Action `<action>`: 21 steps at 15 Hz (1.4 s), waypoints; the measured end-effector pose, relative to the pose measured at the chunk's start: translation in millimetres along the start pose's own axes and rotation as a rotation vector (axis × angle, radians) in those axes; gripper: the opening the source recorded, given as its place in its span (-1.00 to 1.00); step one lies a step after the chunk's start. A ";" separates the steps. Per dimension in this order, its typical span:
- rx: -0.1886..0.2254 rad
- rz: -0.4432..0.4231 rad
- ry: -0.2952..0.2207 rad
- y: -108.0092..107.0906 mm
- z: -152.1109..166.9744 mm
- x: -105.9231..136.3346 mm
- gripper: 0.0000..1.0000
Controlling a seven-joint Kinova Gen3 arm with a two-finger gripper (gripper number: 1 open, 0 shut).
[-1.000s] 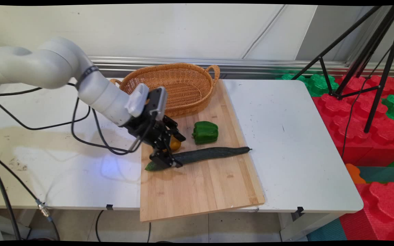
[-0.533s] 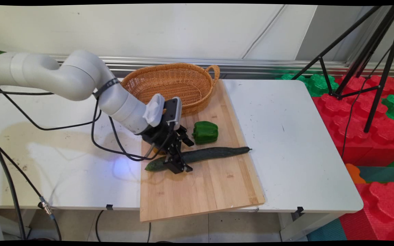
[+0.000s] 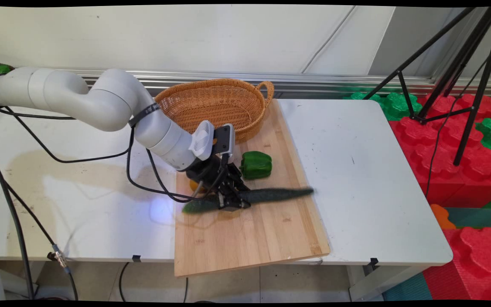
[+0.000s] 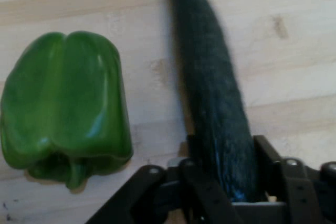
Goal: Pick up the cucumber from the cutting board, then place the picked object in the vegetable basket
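Observation:
A long dark green cucumber (image 3: pixel 271 195) lies across the wooden cutting board (image 3: pixel 249 238), and its outline is smeared by motion. My gripper (image 3: pixel 230 204) comes down on its left part, shut on the cucumber. In the hand view the cucumber (image 4: pixel 210 77) runs up from between the two fingers of the gripper (image 4: pixel 226 153), which press against its sides. A green bell pepper (image 3: pixel 256 165) sits just behind the cucumber, seen in the hand view as the pepper (image 4: pixel 65 103) to the left. A small orange fruit (image 3: pixel 193 186) peeks out behind my hand.
A wicker basket (image 3: pixel 211 83) stands at the board's far end. The white table (image 3: pixel 356 162) spreads to both sides. Black cables (image 3: pixel 143 179) hang from the arm. A black tripod (image 3: pixel 463 72) and red and green foam blocks (image 3: pixel 463 170) stand past the right edge.
My hand has moved right along the cucumber and dropped lower onto it. The fingers have closed on it, and the cucumber is now shifting slightly.

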 end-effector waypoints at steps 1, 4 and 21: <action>0.001 -0.009 0.002 -0.2 0.6 0.5 -1.00; 0.001 -0.034 0.010 -0.5 0.2 2.0 -1.00; -0.007 0.055 0.124 -2.0 -105.3 12.5 -1.00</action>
